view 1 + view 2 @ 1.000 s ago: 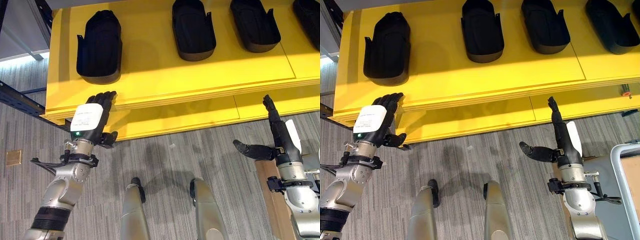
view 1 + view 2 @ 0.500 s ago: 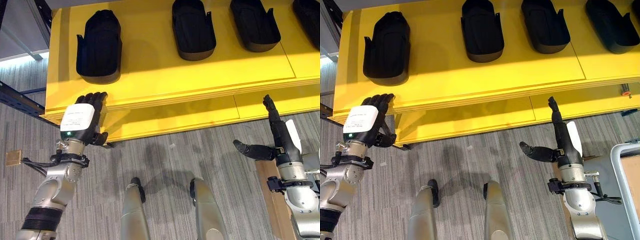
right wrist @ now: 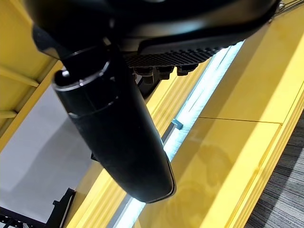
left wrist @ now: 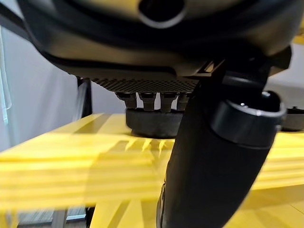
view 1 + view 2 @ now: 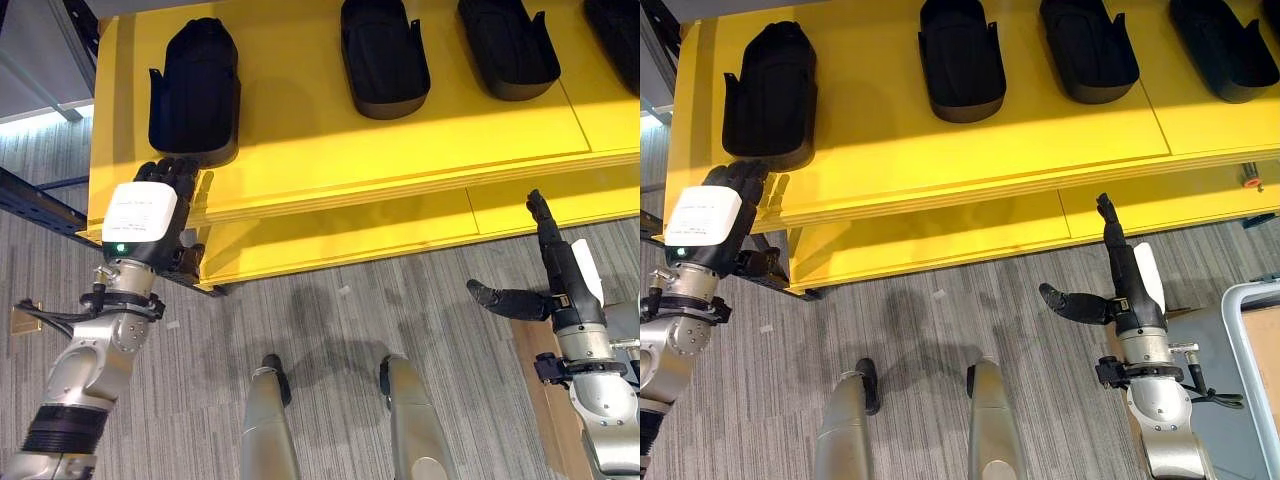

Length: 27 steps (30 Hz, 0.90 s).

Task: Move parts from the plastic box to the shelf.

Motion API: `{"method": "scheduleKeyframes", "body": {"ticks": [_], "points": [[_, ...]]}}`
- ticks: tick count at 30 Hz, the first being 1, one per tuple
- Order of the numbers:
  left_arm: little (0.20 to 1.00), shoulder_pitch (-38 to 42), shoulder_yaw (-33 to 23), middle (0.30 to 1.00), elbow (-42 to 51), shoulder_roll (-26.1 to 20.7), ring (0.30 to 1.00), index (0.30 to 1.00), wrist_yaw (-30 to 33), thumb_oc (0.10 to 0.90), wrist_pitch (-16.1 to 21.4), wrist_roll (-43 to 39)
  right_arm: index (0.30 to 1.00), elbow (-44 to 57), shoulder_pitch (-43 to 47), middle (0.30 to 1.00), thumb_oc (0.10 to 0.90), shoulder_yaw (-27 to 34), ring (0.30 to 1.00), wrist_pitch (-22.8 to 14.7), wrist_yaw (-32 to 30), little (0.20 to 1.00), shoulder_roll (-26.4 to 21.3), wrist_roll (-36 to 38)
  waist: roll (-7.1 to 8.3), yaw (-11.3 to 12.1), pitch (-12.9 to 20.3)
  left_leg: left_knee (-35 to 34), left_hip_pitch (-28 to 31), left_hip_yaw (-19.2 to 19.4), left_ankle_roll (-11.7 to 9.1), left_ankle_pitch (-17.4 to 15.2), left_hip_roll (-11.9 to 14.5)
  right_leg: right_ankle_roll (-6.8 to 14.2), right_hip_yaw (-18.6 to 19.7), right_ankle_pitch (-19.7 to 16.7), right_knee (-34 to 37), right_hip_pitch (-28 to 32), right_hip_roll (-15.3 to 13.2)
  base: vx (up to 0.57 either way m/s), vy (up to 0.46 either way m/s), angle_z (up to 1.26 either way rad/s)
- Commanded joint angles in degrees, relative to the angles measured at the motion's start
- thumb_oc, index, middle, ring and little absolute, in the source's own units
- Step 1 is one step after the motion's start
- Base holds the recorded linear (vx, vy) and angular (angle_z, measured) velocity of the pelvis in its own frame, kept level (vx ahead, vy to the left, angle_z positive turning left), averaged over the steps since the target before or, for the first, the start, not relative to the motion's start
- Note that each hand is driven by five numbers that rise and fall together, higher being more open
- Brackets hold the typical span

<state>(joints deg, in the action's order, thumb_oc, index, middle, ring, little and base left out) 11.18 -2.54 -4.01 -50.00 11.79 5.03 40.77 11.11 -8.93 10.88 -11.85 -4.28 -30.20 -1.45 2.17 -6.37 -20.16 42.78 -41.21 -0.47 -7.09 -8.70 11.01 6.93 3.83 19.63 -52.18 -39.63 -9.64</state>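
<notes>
I take the yellow shelf [image 5: 380, 150] as the landmark. Nearest to me, the right hand [image 5: 1118, 285] hangs in front of the shelf's lower front edge, over the carpet and well below the top board. Its fingers are straight and point up toward the shelf, the thumb sticks out sideways, and it holds nothing. Its wrist view agrees: only shelf boards past the thumb.

At the shelf's left front corner, the left hand [image 5: 150, 215] is raised to the edge of the top board. Its fingertips reach just short of the nearest black part [image 5: 195, 90]. From the head views the fingers look loosely bent, with nothing between them. In the left wrist view the fingertips sit right in front of the part's base (I cannot tell whether they touch it). I judge this hand empty, its fingers relaxed rather than clamped.

Farther back on the top board, four more black parts stand in a row: second part [image 5: 384, 55], third part [image 5: 508, 45], fourth part, and fifth part [image 5: 1223, 45] toward the right end. All lie flat on the board, apart from each other.

At the right edge of the right eye view I see a pale rim, possibly the plastic box [image 5: 1237, 340].

My judgement: the left hand is reaching for the near part, with both hands empty. The next move calls for keeping the left hand at the near part, then turning to the box for another piece.
</notes>
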Motion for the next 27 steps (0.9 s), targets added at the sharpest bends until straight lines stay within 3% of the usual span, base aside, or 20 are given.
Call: {"method": "scheduleKeyframes", "body": {"ticks": [1,15,27], "points": [[1.0,7.52,-2.22,1.0,1.79,-3.96,1.0,1.0,1.02,0.9,1.67,-4.13,1.0,5.85,2.27,1.0,0.9,4.49,1.0,-4.6,-1.68,1.0,-2.68,2.94,-0.84,-1.13,3.23,2.51,3.14,-0.76,2.82,-6.91,0.87,-2.32,0.57,-1.77,6.92,3.44,0.09,0.0,0.0,0.0],[1.0,9.53,-0.21,1.0,1.61,-7.91,1.0,1.0,-6.26,0.9,3.59,-12.94,1.0,6.09,1.16,1.0,0.9,4.77,1.0,-4.17,0.48,1.0,-1.19,3.78,-0.98,-1.44,3.27,2.37,2.83,-0.83,2.61,-6.67,0.87,-2.31,0.48,-2.06,7.17,3.33,0.02,0.0,0.0,0.0],[1.0,4.77,-6.35,1.0,7.77,-12.78,1.0,1.0,-11.35,0.9,4.11,-19.18,1.0,5.81,0.47,1.0,0.9,5.79,1.0,-3.68,2.01,1.0,-0.25,3.58,-1.19,-0.91,3.12,2.61,2.49,-1.03,2.57,-6.82,0.81,-2.26,0.35,-1.91,7.05,3.37,0.1,0.0,0.0,0.0]]}}
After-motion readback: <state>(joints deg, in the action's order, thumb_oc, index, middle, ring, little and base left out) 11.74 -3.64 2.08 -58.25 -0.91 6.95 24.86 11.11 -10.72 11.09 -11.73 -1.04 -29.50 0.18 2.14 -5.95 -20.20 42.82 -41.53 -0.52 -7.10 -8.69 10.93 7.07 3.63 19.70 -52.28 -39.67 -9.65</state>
